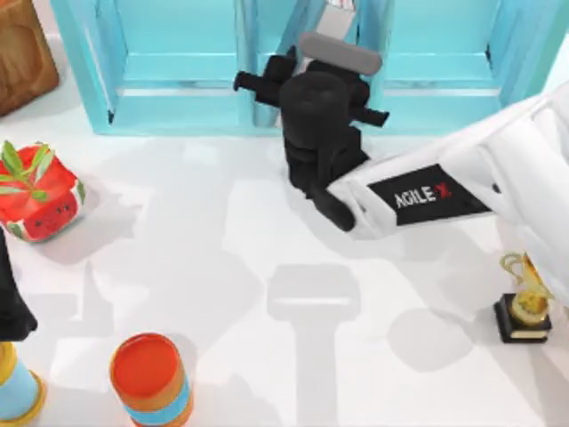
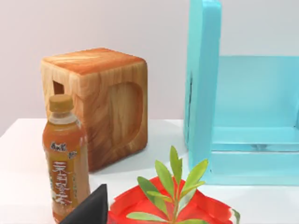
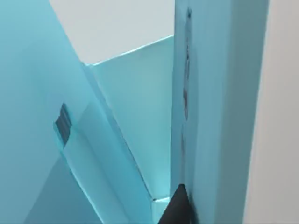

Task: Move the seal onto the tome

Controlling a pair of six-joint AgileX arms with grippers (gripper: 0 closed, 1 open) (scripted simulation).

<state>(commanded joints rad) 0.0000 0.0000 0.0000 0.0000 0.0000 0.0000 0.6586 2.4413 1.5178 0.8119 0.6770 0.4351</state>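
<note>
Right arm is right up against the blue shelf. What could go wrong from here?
1. The right end effector sits tight against the shelf unit's upright panel; a further push may knock or scrape it.
2. Pulling back, the right arm could sweep the gold trophy standing close beside it.
The left end effector is parked at the table's left edge.

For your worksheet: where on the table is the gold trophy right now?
In the top view the gold trophy stands on its black base near the table's right edge, just below the right arm's white forearm and far right of the orange can.
</note>
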